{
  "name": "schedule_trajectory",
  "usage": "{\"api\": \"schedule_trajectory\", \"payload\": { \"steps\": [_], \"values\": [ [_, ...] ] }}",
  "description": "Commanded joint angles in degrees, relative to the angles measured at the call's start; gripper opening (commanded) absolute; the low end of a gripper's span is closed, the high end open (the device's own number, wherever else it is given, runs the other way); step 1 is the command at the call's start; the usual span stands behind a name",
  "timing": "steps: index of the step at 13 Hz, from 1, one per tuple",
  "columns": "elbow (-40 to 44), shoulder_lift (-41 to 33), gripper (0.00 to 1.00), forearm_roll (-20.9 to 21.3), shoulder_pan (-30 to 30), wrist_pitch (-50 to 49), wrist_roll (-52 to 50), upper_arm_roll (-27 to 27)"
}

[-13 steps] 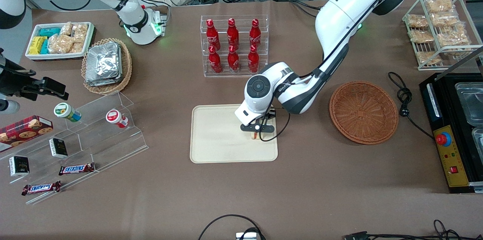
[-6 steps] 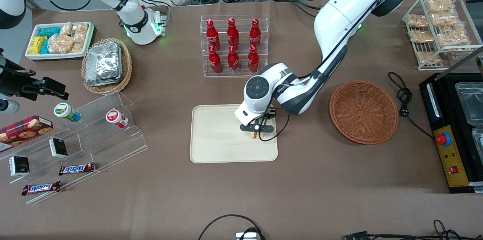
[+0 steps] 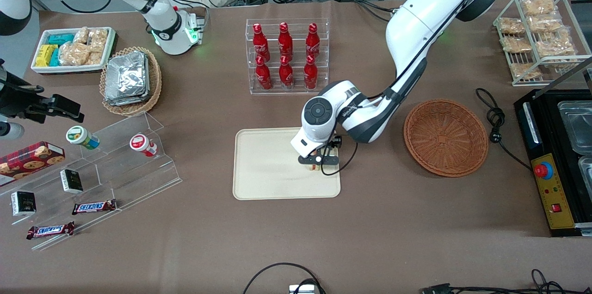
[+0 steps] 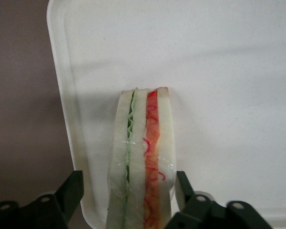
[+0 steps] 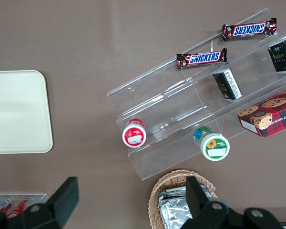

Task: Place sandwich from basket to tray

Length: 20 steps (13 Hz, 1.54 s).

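Front view: pincer [image 3: 317, 160] low over cream tray [image 3: 268, 178] near its basket-side edge, sandwich [image 3: 313, 166] beneath, wicker basket [image 3: 446, 137] apart on tabletop [image 3: 397, 220]; left wrist view: sandwich [image 4: 143, 162] upright on tray [image 4: 219, 71], fingers [image 4: 185, 188] spread, released.

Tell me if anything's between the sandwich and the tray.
Nothing visible. The sandwich already stands on edge on the tray, near the rim toward the basket. The gripper is open around it, a gap at each finger.

Robot lab: mock shop table, cola bottles [image 3: 285, 56], aluminium framing, cables.
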Motion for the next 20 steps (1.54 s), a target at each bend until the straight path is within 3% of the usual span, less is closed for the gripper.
{"api": "schedule_trajectory", "payload": {
  "steps": [1,7,11,16,20],
  "values": [
    [1.48,-2.36,1.0,1.28,-0.36,-1.94,-3.94,0.42],
    [7.45,-10.09,1.0,1.1,-0.01,-13.98,-6.76,3.31],
    [7.46,-17.47,1.0,0.14,6.3,-18.9,-5.71,4.55],
    [7.46,-25.04,1.0,-7.41,15.88,-25.23,9.29,4.55],
    [7.54,-27.51,1.0,-9.61,20.9,-28.66,18.63,4.64]
  ]
}}
